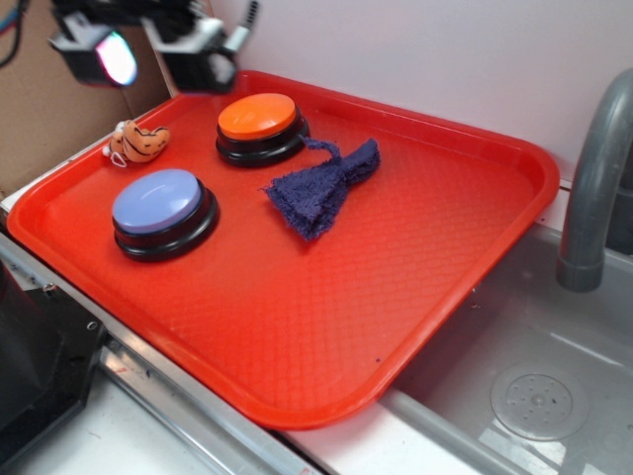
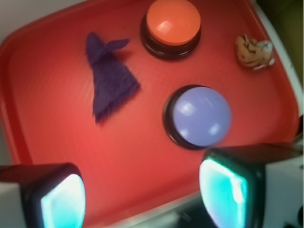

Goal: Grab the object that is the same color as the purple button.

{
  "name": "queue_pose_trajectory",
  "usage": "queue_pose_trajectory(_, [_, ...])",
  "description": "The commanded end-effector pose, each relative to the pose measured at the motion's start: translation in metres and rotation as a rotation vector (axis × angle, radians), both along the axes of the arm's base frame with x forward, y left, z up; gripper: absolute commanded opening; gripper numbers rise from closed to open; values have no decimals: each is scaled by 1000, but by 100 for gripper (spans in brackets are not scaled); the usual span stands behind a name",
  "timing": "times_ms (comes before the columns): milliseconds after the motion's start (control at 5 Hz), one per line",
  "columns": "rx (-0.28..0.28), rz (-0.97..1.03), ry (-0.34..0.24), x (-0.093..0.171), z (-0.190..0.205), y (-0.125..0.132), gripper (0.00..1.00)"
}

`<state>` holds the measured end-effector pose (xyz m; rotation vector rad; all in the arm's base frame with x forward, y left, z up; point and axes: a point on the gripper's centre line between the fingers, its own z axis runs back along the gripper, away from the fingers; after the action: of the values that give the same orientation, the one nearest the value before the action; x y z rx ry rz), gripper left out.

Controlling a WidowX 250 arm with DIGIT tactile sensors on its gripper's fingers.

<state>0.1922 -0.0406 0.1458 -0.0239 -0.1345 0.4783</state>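
A dark navy-purple fuzzy rag (image 1: pixel 322 187) (image 2: pixel 110 80) lies flat near the middle of the red tray (image 1: pixel 297 327), with a thin tail toward the orange button. The purple button (image 1: pixel 162 210) (image 2: pixel 201 116), lavender-topped on a black base, sits at the tray's left. My gripper (image 1: pixel 148 54) (image 2: pixel 142 194) hangs high above the tray's far left corner, well away from the rag. It is open, with nothing between its fingers (image 2: pixel 61 202).
An orange-topped button (image 1: pixel 260 126) (image 2: pixel 172 24) stands behind the rag. A small orange striped plush toy (image 1: pixel 138 142) (image 2: pixel 254 51) lies at the tray's far left edge. A sink basin (image 1: pixel 534 386) and grey faucet (image 1: pixel 593 188) are to the right.
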Motion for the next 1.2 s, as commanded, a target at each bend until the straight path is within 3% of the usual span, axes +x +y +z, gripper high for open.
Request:
queue_pose_trajectory(0, [-21, 260, -33, 44, -53, -4, 100])
queue_pose_trajectory(200, [-26, 305, -33, 58, -75, -8, 100])
queue_pose_trajectory(400, [-17, 311, 3, 65, -95, -12, 100])
queue_pose_trajectory(600, [12, 339, 16, 69, -104, -9, 100])
queue_pose_trajectory(1000, [12, 366, 51, 74, -124, 11, 100])
